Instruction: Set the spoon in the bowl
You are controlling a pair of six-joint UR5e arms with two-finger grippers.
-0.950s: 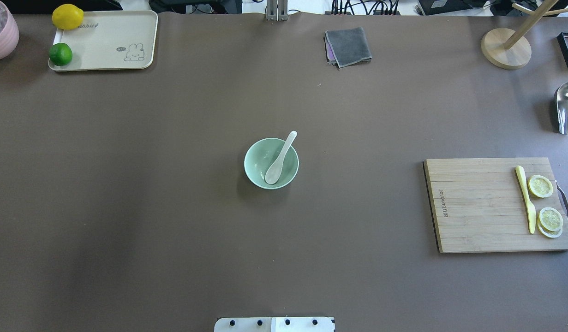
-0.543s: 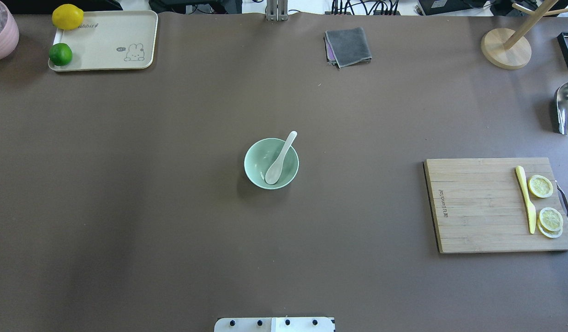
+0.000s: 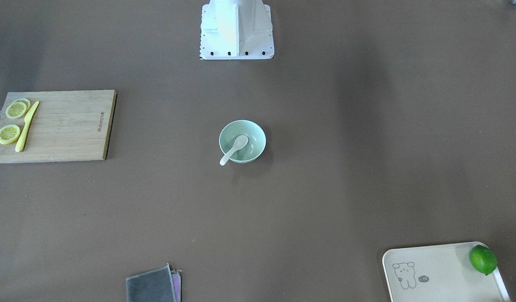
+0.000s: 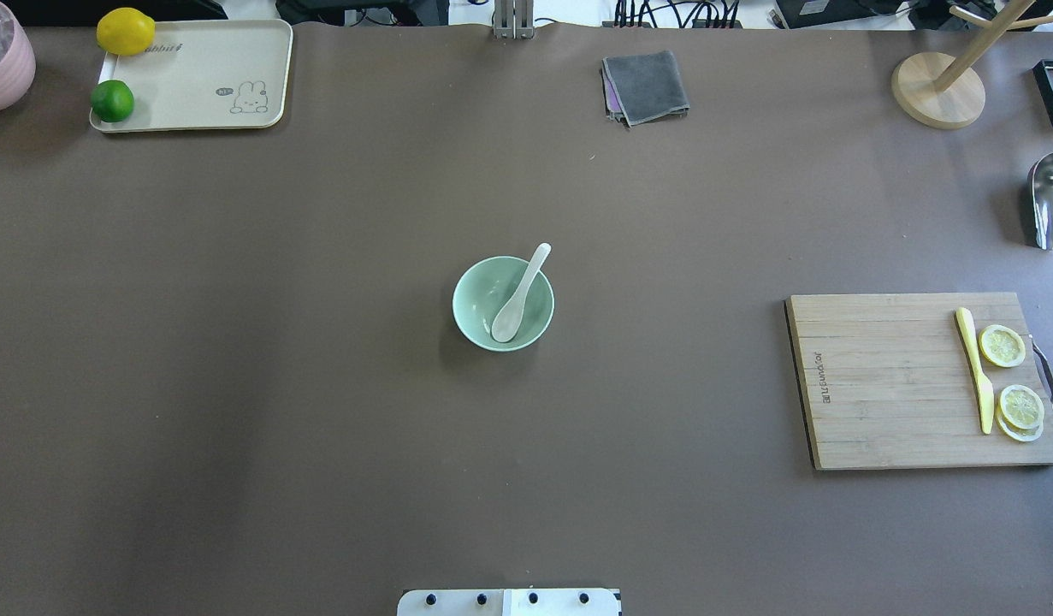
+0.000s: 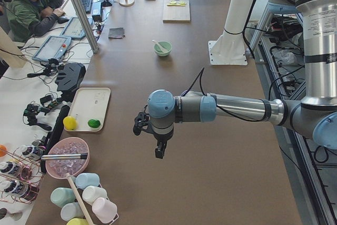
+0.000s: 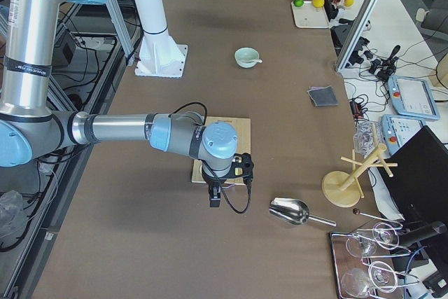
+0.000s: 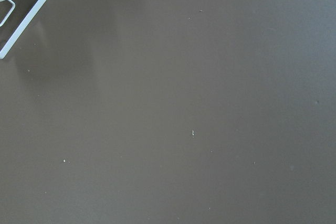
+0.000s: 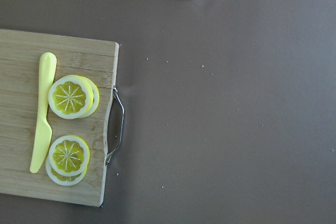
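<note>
The white spoon (image 4: pixel 519 295) lies in the mint-green bowl (image 4: pixel 470 301) at the middle of the table. Its scoop rests inside and its handle leans over the far right rim. Both also show in the front-facing view, spoon (image 3: pixel 232 151) and bowl (image 3: pixel 252 138). No gripper is near them. My left gripper (image 5: pixel 159 150) hangs over bare table far to the left, seen only in the exterior left view. My right gripper (image 6: pixel 215 196) hangs by the cutting board's outer end, seen only in the exterior right view. I cannot tell whether either is open or shut.
A wooden cutting board (image 4: pixel 885 381) with a yellow knife (image 4: pixel 975 372) and lemon slices lies at the right. A cream tray (image 4: pixel 201 77) with a lime and a lemon sits far left. A grey cloth (image 4: pixel 646 85), a metal scoop (image 4: pixel 1052 201) and a wooden stand (image 4: pixel 937 90) lie along the far and right edges.
</note>
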